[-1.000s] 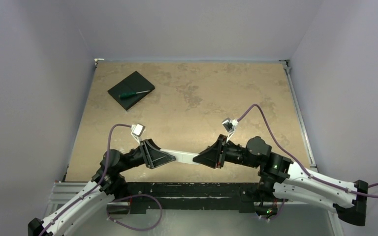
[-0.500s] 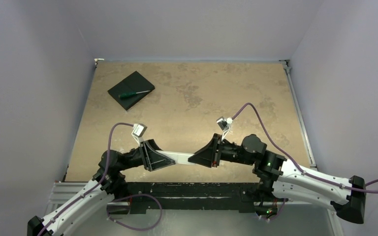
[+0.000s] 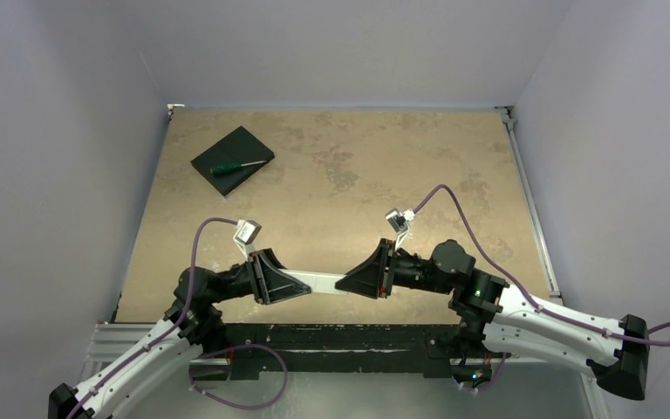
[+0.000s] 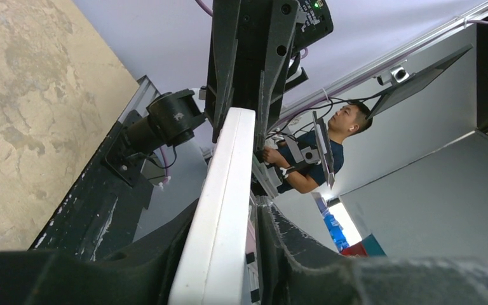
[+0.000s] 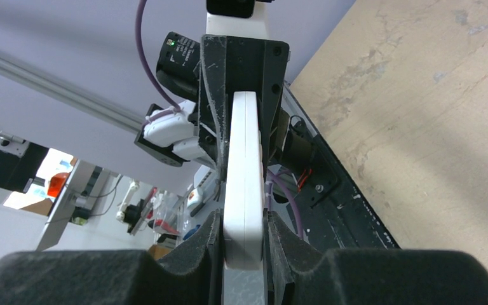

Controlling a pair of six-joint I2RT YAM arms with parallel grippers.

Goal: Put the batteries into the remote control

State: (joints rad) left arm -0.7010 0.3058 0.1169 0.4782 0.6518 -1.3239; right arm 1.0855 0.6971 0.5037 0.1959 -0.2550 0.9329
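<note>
Far back on the left of the tabletop point(image 3: 358, 175) lies a flat black pad point(image 3: 231, 144). A screwdriver point(image 3: 242, 165) with a green handle lies on top of it.

Closer to me, the left arm reaches in toward the middle. Its end effector point(image 3: 304, 281) is around the left end of the remote control point(image 3: 324, 281). In the camera on that wrist, one finger point(image 4: 159, 254) sits right against the white bar. A thin gap shows by the other finger, so I cannot tell if it is squeezing.

The remote control is a long white bar. It is up in the air over the near part of the tabletop, stretched between the two arms.

The right end effector point(image 3: 349, 284) has the right end. Its fingers point(image 5: 286, 248) press on both sides of the bar, so it is grasping the remote control tight. The two arms point at each other, well apart from the black pad.
</note>
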